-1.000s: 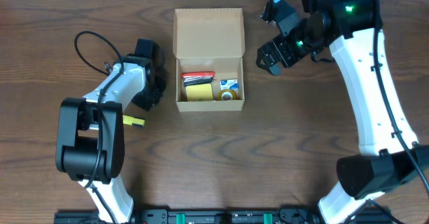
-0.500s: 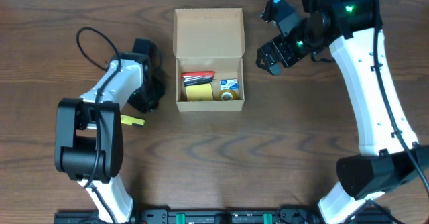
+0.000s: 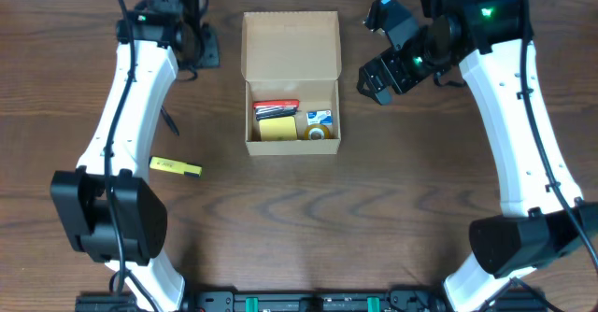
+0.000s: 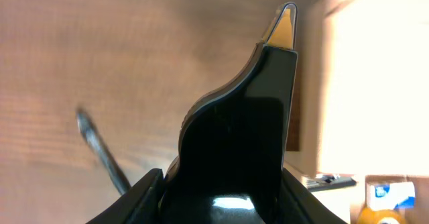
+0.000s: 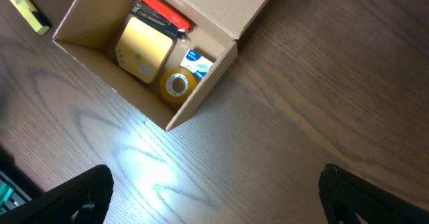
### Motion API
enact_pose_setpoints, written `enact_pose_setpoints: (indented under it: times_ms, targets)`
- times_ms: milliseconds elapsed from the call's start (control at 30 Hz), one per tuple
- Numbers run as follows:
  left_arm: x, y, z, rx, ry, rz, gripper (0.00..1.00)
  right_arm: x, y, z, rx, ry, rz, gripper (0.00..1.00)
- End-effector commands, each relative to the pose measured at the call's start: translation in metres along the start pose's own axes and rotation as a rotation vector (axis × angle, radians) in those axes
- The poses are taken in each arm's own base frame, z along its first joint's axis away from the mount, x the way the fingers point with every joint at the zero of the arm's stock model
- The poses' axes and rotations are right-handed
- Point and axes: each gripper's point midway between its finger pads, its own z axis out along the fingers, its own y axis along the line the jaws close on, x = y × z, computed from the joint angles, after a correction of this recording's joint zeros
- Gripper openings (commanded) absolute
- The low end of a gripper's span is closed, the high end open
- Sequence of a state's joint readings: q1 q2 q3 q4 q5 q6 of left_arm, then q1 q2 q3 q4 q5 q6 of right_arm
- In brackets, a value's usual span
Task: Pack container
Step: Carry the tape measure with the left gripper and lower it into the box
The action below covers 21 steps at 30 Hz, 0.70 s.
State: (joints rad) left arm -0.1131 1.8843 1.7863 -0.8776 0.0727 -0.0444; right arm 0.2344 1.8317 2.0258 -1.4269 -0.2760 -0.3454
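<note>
The tan cardboard container (image 3: 291, 144) stands open at the table's back middle, its flap lid (image 3: 290, 43) folded back. Inside lie a red tool, a yellow sticky pad (image 3: 277, 128), a tape roll (image 3: 318, 133) and a small blue-white item. It also shows in the right wrist view (image 5: 201, 93) and, overexposed, in the left wrist view (image 4: 362, 83). My left gripper (image 3: 201, 46) (image 4: 283, 29) is high beside the lid's left edge, its fingers closed around a glossy black object. My right gripper (image 3: 377, 78) (image 5: 221, 197) hovers wide open to the right of the box.
A black pen (image 3: 168, 120) (image 4: 100, 150) lies on the wood left of the box. A yellow highlighter (image 3: 176, 167) (image 5: 23, 6) lies further forward on the left. The table's back edge is close behind the lid.
My left arm has swung from low beside the box's left side up to the back, next to the lid. The black pen now shows where it was. The right arm has not moved.
</note>
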Motion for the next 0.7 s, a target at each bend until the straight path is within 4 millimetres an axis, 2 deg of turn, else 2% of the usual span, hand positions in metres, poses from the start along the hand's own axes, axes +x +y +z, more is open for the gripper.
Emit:
enact_pose_setpoints:
  times_ms: [0,167,333,400,467,600,667]
  targets:
    - [-0.003,-0.026,-0.009,0.135,-0.025,0.255,0.06,-0.001,0.004,0.001,-0.005,0.003,-0.015,0.99]
    - [0.006,-0.069,-0.015,0.290,-0.046,0.509,0.06,-0.001,0.004,0.001,-0.005,0.003,-0.015,0.99]
    - [0.026,-0.100,-0.018,0.347,-0.036,0.792,0.05,-0.001,0.004,0.001,-0.005,0.003,-0.015,0.99]
    - [0.041,-0.116,-0.022,0.413,-0.017,0.894,0.06,0.000,0.004,0.001,-0.006,0.003,-0.015,0.99]
    - [0.057,-0.125,-0.026,0.457,0.019,0.966,0.06,-0.001,0.004,0.001,-0.005,0.003,-0.015,0.99]
    - [0.092,-0.131,-0.033,0.521,0.112,1.126,0.06,-0.001,0.004,0.001,-0.005,0.003,-0.015,0.99]
    - [0.099,-0.133,-0.036,0.544,0.127,1.157,0.06,-0.001,0.004,0.001,-0.005,0.003,-0.015,0.99]
